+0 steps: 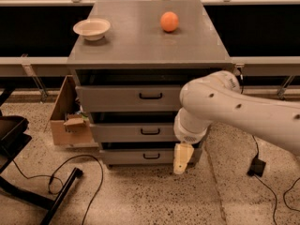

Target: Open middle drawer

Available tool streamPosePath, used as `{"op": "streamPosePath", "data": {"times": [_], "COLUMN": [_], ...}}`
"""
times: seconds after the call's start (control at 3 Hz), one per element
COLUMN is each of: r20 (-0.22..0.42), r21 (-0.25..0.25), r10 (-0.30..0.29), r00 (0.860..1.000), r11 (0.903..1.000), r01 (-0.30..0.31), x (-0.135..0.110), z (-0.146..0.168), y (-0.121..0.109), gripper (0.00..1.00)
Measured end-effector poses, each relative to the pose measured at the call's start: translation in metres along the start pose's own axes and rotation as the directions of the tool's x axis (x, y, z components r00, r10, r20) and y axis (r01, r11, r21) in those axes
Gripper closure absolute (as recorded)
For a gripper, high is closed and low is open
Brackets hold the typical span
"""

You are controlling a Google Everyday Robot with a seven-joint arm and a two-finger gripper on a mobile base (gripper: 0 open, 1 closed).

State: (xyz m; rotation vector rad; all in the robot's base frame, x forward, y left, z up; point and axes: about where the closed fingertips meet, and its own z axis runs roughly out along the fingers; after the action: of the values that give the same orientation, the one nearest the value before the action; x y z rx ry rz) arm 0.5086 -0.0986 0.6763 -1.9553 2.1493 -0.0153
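Observation:
A grey cabinet [145, 41] holds three stacked drawers, all shut. The middle drawer [126, 132] has a flat grey front with a small black bar handle [150, 131] at its centre. My gripper [181, 159] hangs from the white arm [234, 111], pointing down in front of the right part of the bottom drawer [136, 156]. It is to the right of and below the middle drawer's handle and does not touch it.
The top drawer [126, 98] has a wider handle. A white bowl [92, 29] and an orange [169, 21] sit on the cabinet top. A cardboard box [68, 121] stands left of the cabinet. Cables [61, 177] and a black chair base [18, 144] lie on the floor at left.

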Motion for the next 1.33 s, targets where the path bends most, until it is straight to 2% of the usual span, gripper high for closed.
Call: {"op": "streamPosePath", "data": {"times": [0.33,0.67,1.0,1.33], "r20": [-0.052,-0.118,-0.208,-0.247], "r21": [0.017,0.056,0.114,0.139], "r10": [0.013,0.038,0.04,0.035], "r00": [0.999,0.992,0.977,0.968], "r11": [0.9998,0.998,0.9934,0.9904], "r01": [-0.012,-0.031,-0.016,-0.001], "x": [0.006,0.026,0.051,0.064], "z": [0.039,0.078,0.113,0.137], "y": [-0.015,-0.045,-0.096,-0.12], "gripper": [0.0,0.0,0.0,0.0]}}
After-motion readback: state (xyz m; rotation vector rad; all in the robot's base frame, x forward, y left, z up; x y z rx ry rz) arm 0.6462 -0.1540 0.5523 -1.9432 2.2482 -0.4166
